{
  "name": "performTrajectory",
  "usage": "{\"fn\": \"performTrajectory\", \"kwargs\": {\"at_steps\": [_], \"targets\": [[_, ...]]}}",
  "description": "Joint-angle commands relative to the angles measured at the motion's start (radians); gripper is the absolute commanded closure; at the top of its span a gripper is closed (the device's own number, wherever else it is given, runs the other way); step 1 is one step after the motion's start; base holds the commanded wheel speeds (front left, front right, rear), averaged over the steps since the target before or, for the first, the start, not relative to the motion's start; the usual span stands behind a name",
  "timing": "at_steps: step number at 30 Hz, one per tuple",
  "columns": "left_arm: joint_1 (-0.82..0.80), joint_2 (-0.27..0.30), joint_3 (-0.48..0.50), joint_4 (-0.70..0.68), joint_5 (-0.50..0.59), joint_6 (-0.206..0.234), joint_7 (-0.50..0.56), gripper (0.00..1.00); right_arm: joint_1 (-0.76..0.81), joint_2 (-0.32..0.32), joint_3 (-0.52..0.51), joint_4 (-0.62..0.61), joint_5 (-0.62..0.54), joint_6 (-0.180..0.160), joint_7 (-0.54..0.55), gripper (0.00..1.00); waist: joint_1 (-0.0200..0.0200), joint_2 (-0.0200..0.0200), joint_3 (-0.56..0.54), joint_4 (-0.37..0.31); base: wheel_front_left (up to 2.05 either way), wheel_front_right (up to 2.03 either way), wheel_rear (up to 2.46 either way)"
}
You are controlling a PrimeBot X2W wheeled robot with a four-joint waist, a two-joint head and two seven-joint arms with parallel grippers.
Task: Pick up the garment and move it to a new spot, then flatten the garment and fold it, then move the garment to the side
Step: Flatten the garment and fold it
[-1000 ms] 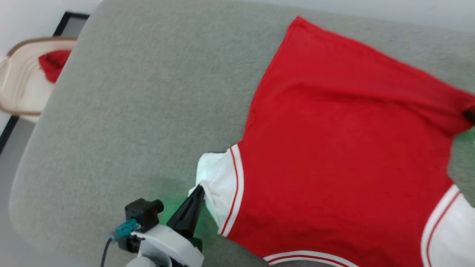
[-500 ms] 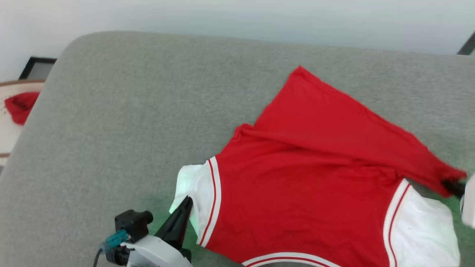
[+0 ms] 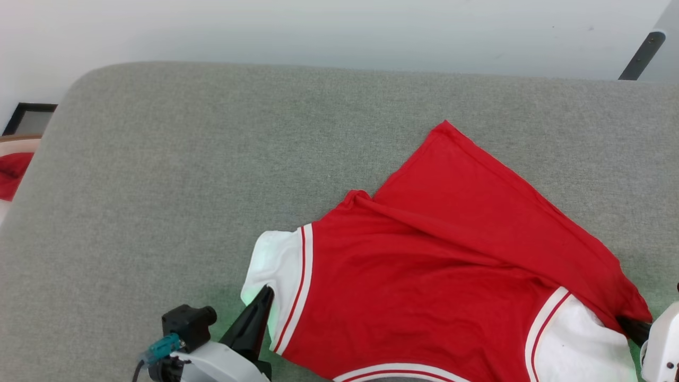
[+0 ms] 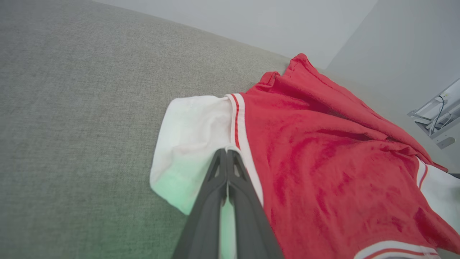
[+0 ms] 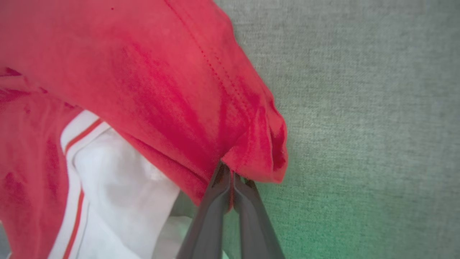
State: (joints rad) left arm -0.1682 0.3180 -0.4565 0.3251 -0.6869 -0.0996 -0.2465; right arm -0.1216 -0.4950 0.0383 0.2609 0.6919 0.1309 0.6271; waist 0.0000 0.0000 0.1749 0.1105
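Observation:
The garment (image 3: 424,286), a red jersey with white sleeves and striped trim, lies on the grey cushion (image 3: 185,175) with its plain side up; no lettering shows. Its far hem is folded diagonally over the body toward the lower right. My left gripper (image 3: 267,291) is shut on the white left sleeve (image 4: 190,129), its fingertips (image 4: 227,153) pinching the cloth beside the trim. At the lower right, my right gripper (image 3: 626,322) is shut on the red hem corner (image 5: 258,151), held just above the other white sleeve (image 5: 118,172).
A small red cloth (image 3: 11,172) lies in a pale basket past the cushion's left edge. A white wall runs behind the cushion, with a dark post (image 3: 639,55) at the top right. Bare cushion spreads to the left and behind the garment.
The right gripper has drawn the red hem corner back toward me, folding it over the body. The head camera tilted up, so the whole scene shifted. The left gripper kept its hold on the sleeve.

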Motion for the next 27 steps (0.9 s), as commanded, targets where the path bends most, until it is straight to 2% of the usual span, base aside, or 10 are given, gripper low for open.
{"fn": "performTrajectory", "kwargs": {"at_steps": [1,5,6,7,8,9,15,22,27], "targets": [[0.004,0.002,-0.001,-0.003,-0.005,0.003,0.001,1.0,0.032,0.011,0.006,0.01,-0.008,0.0,0.016,1.0,0.0,0.0,0.0,0.0,0.0,0.0,0.0],[0.001,0.003,-0.005,-0.005,-0.006,0.003,0.003,1.0,0.035,0.026,-0.01,-0.005,-0.031,0.0,0.021,1.0,0.0,0.0,0.001,0.0,0.0,0.0,0.0],[0.0,0.002,-0.007,-0.005,-0.006,0.002,0.003,1.0,0.037,0.028,-0.014,-0.009,-0.036,0.0,0.023,0.85,0.0,0.0,0.001,0.001,0.0,0.0,0.0],[0.0,0.002,-0.008,-0.005,-0.006,0.002,0.003,1.0,0.038,0.029,-0.017,-0.016,-0.04,0.0,0.022,0.51,0.0,0.0,0.001,0.001,0.0,0.0,0.0],[0.0,0.002,-0.008,-0.006,-0.007,0.002,0.003,1.0,0.039,0.03,-0.02,-0.023,-0.042,0.0,0.024,0.12,0.0,0.0,0.002,0.001,0.0,0.0,0.0],[0.0,0.002,-0.008,-0.006,-0.007,0.003,0.002,1.0,0.041,0.029,-0.022,-0.029,-0.049,0.0,0.028,0.0,0.0,0.0,0.002,0.001,0.0,0.0,0.0],[0.004,0.002,-0.012,-0.007,-0.003,0.008,0.0,1.0,0.035,0.015,-0.036,-0.083,-0.069,-0.001,0.043,0.0,0.0,0.0,0.003,0.005,0.0,0.0,0.0],[0.005,-0.002,-0.017,-0.008,-0.001,0.01,-0.003,1.0,0.021,-0.001,-0.059,-0.246,-0.106,0.0,0.048,0.0,0.0,0.0,0.008,0.017,0.0,0.0,0.0],[-0.008,-0.01,-0.028,-0.007,0.002,0.006,-0.005,1.0,-0.047,-0.04,-0.001,-0.363,-0.145,0.0,-0.013,0.0,0.0,0.0,0.018,0.034,0.0,0.0,0.0]]}}
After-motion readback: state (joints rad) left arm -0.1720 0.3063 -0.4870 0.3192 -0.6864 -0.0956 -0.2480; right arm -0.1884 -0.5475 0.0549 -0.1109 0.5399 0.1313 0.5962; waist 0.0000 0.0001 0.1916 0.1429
